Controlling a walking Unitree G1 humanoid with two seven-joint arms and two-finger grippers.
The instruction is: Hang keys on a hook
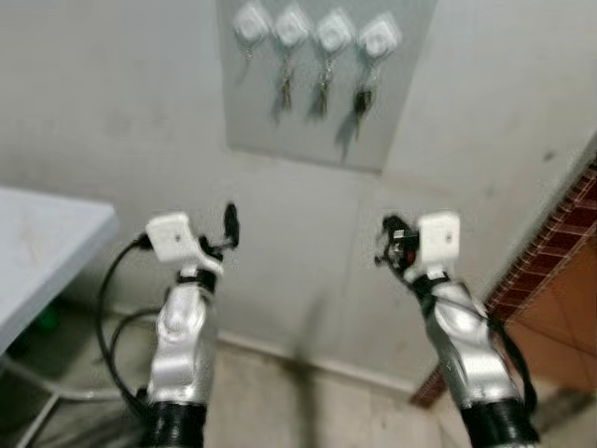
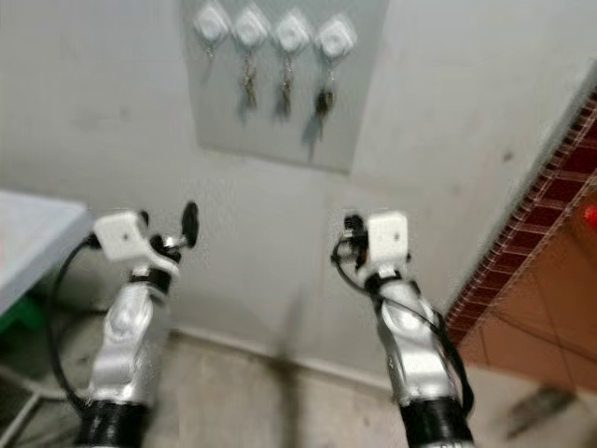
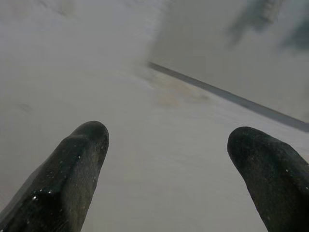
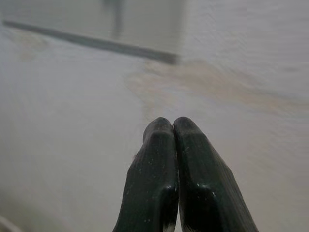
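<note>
A grey panel (image 1: 317,121) on the wall carries a row of white hooks (image 1: 317,30). Key bunches hang from three of them: one (image 1: 285,91), a second (image 1: 323,93) and a dark one (image 1: 361,101) on the rightmost hook. The leftmost hook (image 1: 251,21) looks bare. My left gripper (image 1: 229,224) is raised below the panel to the left, open, its fingers (image 3: 72,169) wide apart with nothing between them. My right gripper (image 1: 390,241) is raised below the panel to the right, its fingers (image 4: 154,164) pressed together, holding nothing visible.
A white table (image 1: 37,252) stands at the left against the wall. A red brick edge (image 1: 550,243) and orange floor lie at the right. The bare wall (image 1: 308,243) fills the space between the arms.
</note>
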